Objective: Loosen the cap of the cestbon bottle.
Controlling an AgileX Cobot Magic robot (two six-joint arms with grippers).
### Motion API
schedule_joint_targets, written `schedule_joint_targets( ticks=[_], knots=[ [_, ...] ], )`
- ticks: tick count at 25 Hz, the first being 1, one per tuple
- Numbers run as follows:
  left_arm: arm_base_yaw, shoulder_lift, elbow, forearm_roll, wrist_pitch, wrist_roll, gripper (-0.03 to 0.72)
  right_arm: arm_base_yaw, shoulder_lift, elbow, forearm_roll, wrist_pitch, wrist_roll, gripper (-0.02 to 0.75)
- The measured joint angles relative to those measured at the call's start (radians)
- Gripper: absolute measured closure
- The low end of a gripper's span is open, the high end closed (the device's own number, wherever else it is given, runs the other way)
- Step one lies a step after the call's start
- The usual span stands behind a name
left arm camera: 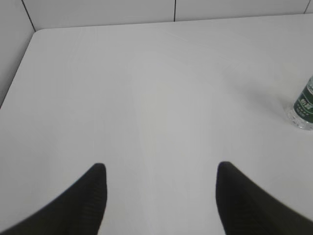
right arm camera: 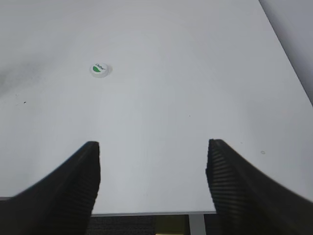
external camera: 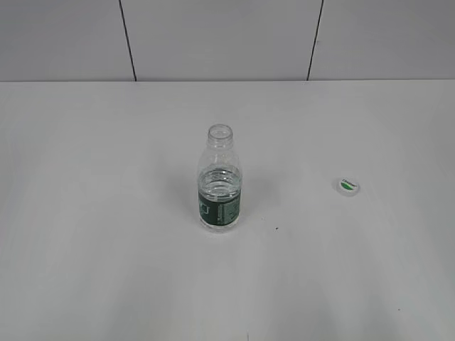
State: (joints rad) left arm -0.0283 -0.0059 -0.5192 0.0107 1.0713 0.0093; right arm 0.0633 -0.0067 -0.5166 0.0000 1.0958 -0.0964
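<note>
White table point(external camera: 106, 270): bottle point(external camera: 219, 181) upright mid-table, neck uncapped; cap point(external camera: 347, 186) lies well apart to its right. Left gripper point(left arm camera: 161, 169) and right gripper point(right arm camera: 152, 147) both spread wide, holding nothing.

Left end effector point(left arm camera: 160, 169): 2 matte black fingers point(left arm camera: 88, 196), broad at the base, tapering to rounded tips. Right end effector point(right arm camera: 153, 149): the same black pair, fine horizontal ridges across the finger point(right arm camera: 230, 181) faces.
</note>
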Motion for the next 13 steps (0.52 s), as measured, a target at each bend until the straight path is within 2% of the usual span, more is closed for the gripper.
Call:
schedule_joint_targets(
  ticks=[13],
  knots=[
    [0.0,0.0,0.0,0.001,0.0,0.0,0.256,0.0,0.0,0.0,0.0,0.0,0.0,0.217]
  ],
)
